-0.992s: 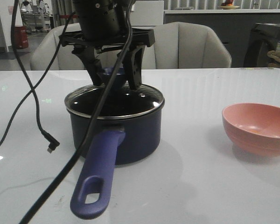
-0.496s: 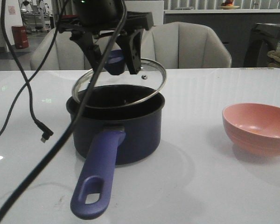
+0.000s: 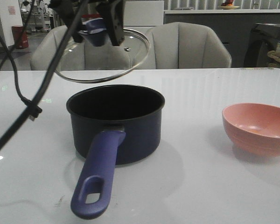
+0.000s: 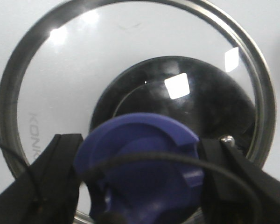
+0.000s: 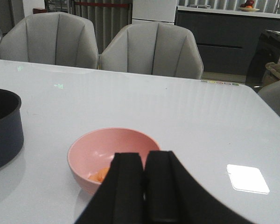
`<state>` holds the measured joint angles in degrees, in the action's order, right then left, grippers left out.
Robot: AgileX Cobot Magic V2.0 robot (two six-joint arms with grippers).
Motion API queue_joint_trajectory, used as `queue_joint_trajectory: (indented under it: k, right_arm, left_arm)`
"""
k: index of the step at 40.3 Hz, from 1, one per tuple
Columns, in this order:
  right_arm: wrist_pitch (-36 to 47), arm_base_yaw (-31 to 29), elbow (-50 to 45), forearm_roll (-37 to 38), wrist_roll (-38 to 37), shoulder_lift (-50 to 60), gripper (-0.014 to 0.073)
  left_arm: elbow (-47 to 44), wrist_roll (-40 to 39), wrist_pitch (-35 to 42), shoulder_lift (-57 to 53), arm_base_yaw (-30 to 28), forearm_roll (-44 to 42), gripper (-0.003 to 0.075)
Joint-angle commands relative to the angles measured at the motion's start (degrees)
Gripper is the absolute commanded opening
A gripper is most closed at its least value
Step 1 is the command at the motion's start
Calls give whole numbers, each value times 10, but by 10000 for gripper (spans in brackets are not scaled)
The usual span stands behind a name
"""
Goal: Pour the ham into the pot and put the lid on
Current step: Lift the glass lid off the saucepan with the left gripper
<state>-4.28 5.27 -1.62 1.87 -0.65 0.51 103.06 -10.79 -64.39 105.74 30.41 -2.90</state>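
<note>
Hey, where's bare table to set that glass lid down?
Bare white table lies between the dark navy pot and the salmon-pink bowl, and left of the pot, under a dangling black cable. The pot's purple-blue handle crowds the front. The left gripper holds the glass lid above.

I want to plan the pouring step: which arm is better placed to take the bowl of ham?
Right. Its fingers are shut on nothing and point at the bowl with the ham. The left fingers are busy holding the lid above the pot.
</note>
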Motion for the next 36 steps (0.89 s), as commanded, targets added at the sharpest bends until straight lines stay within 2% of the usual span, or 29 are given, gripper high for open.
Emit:
queue_joint_trajectory:
  k: [1, 13, 21, 28, 36]
  right_arm:
    - [51, -3, -4, 1, 1, 11, 142]
    - [51, -3, -4, 1, 1, 11, 142]
    - [51, -3, -4, 1, 1, 11, 142]
    - [51, -3, -4, 1, 1, 11, 142]
    - [51, -3, -4, 1, 1, 11, 142]
  left_arm:
    - [8, -10, 11, -49, -28, -14, 115]
    - [-70, -6, 7, -85, -118, -14, 115]
    - [-166, -2, 51, -124, -186, -7, 115]
    - [-247, 56, 67, -138, -245, 29, 115]
    - [-330, 70, 142, -139, -291, 49, 115]
